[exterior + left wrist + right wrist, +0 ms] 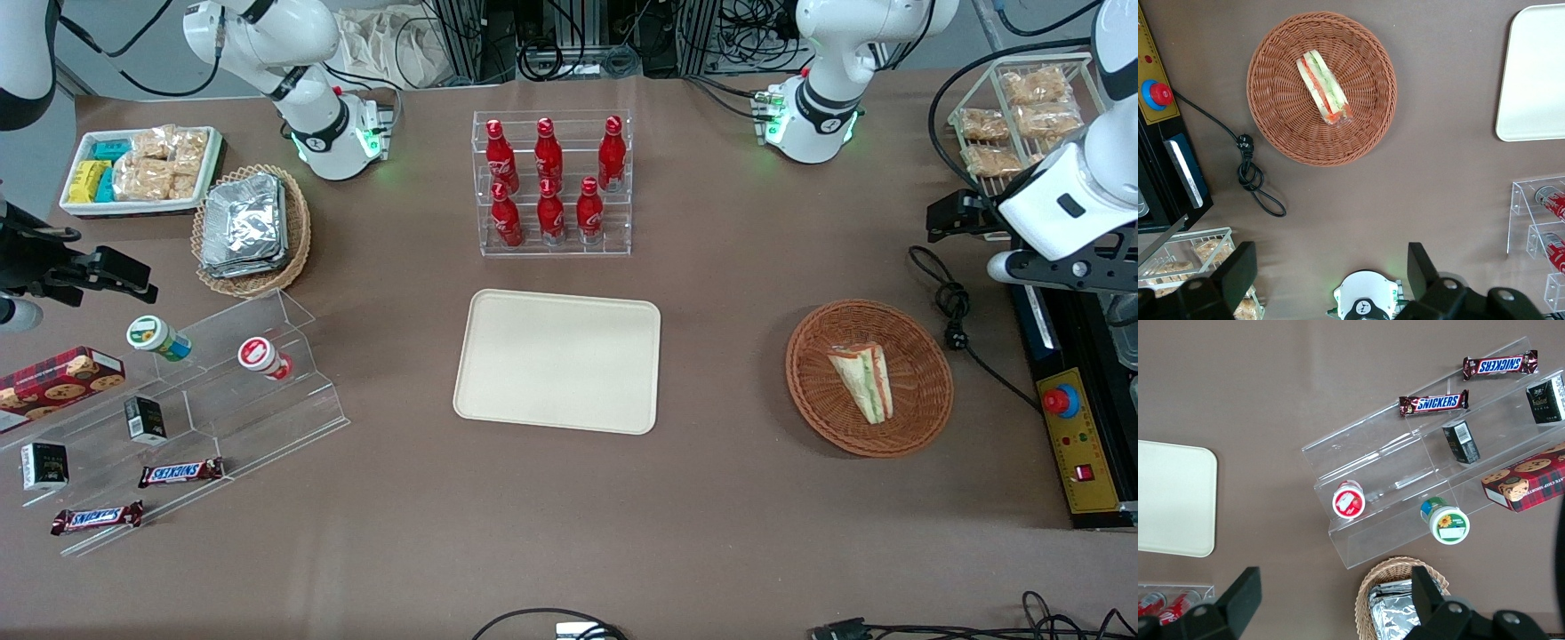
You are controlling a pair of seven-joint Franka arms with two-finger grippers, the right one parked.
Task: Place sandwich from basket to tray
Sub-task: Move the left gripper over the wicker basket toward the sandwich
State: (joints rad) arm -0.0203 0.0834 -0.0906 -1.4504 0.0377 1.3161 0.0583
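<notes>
Front view, going from the parked arm's end of the table toward the working arm's: a white tray of snack packets (pixel 140 169) sits by a tan basket of foil packs (pixel 252 229). Nearer the camera than these stands a clear stepped shelf (pixel 222 400) with two small cups, a cookie box (pixel 55 380), little dark boxes and two chocolate bars (pixel 180 472).

At the middle of the table a clear rack of red bottles (pixel 551 182) stands farther from the camera than the cream tray (pixel 558 360), which lies flat with nothing on it.

Next comes the brown basket (pixel 916 418), well apart from the tray. The sandwich (pixel 862 380) lies inside it on its side, its green and orange filling showing along one edge. A black cable (pixel 953 313) coils on the table just beside the basket, toward the working arm's end. A wire rack of snack packets (pixel 1018 120) stands at that end, farther from the camera.

The gripper (pixel 949 216) hangs high above the table near that wire rack, well apart from the basket and touching nothing. In the left wrist view its two fingers (pixel 1238 270) are spread wide, with table and another arm's white base between them and the basket (pixel 1271 120) and sandwich (pixel 1325 87) in plain sight.
</notes>
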